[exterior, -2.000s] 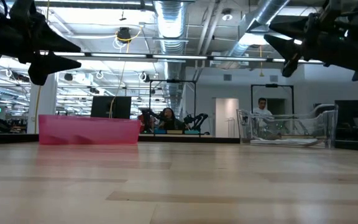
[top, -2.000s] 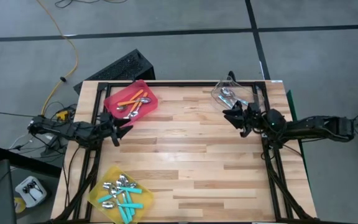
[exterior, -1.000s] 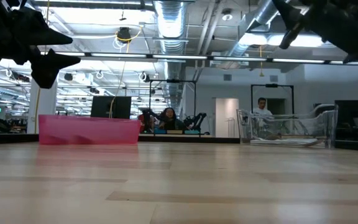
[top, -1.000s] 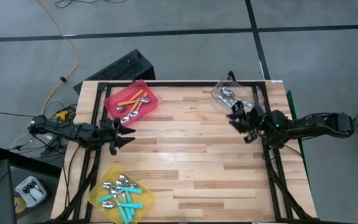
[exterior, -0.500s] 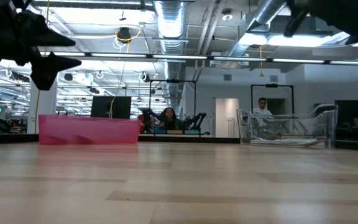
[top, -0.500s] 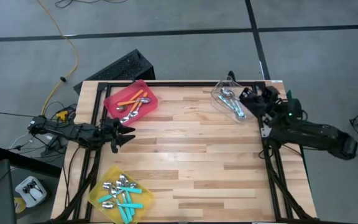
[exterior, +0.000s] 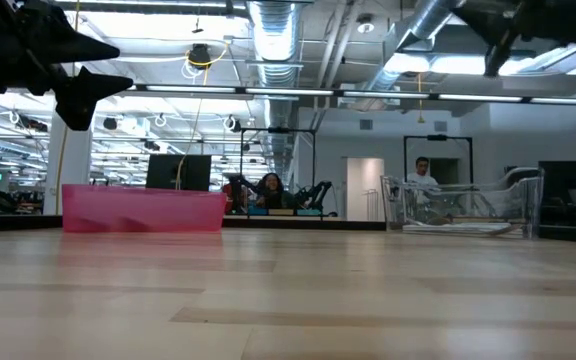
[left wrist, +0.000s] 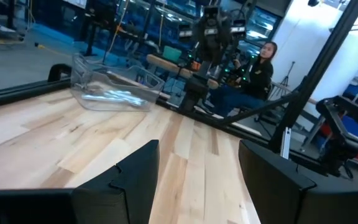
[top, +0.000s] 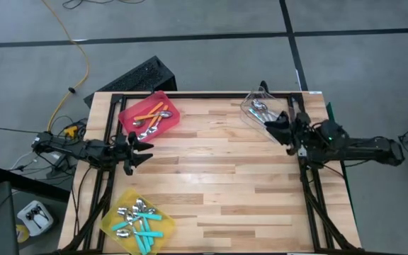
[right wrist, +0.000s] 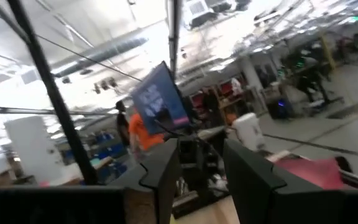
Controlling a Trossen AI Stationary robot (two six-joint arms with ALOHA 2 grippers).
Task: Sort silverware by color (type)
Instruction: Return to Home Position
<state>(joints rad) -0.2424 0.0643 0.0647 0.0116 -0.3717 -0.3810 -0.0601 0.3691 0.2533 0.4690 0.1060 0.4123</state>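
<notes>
The silverware lies in three bins. Orange-handled spoons (top: 152, 113) are in the red bin (top: 129, 113) at the far left. Teal-handled spoons (top: 142, 221) fill the yellow bin (top: 112, 225) at the near left. Light-blue-handled spoons (top: 264, 113) rest in the clear bin (top: 250, 99) at the far right. My left gripper (top: 140, 150) hangs open just near of the red bin, pointing level across the table, nothing between its fingers (left wrist: 138, 168). My right gripper (top: 273, 127) is open beside the clear bin, raised and tipped upward, holding nothing.
The wooden tabletop (top: 218, 170) stretches bare between the bins. A black frame rail (top: 211, 97) runs along the far edge. Beyond the table people sit at workstations (left wrist: 253, 68). In the low view both grippers hang high, the left (exterior: 93, 80) and the right (exterior: 498, 40).
My right gripper swung toward the far edge over the clear bin, then came back to just near of it, rising and tipping upward. Its fingers stayed the same distance apart.
</notes>
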